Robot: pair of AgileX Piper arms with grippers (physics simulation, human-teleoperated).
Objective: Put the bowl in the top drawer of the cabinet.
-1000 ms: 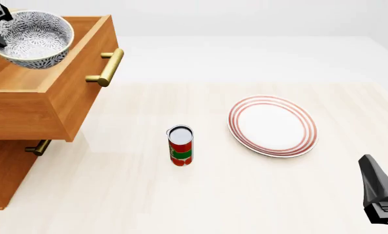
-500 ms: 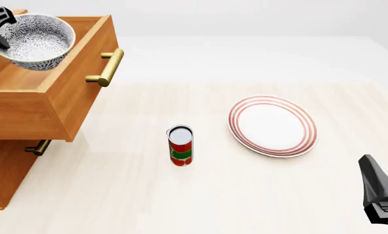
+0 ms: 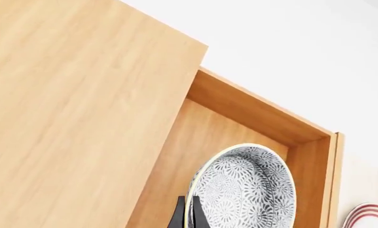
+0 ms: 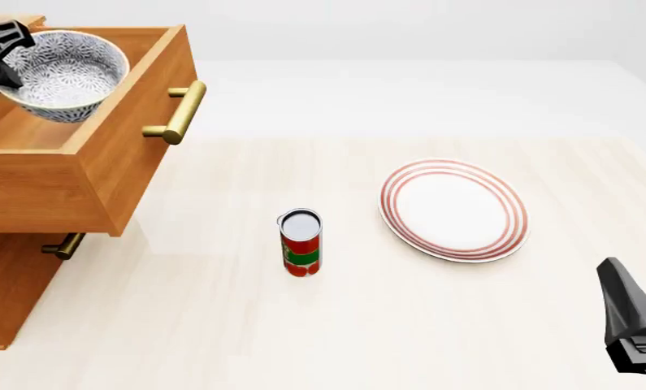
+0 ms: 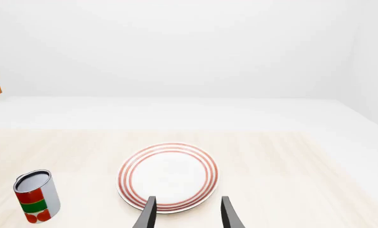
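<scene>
The bowl (image 4: 71, 71), white with a dense dark grey leafy pattern, hangs tilted just inside the open top drawer (image 4: 117, 175) of the orange-brown cabinet (image 4: 6, 284). My left gripper (image 4: 0, 50) is shut on the bowl's left rim. In the left wrist view the two black fingers (image 3: 179, 216) pinch the rim of the bowl (image 3: 249, 187) above the drawer's wooden floor (image 3: 195, 137). The drawer's brass bar handle (image 4: 177, 112) faces the table. My right gripper (image 5: 187, 216) stands open and holds nothing, low at the table's near right, pointing at the plate.
A red and green can (image 4: 300, 242) stands upright mid-table. A flat white plate with red rings (image 4: 454, 210) lies to its right. The lower drawer's brass handle (image 4: 62, 244) shows under the open drawer. The right arm (image 4: 630, 325) sits at the near right corner.
The left gripper has lowered the bowl a little deeper into the top drawer and shifted it slightly right. The right arm, can and plate have not moved.
</scene>
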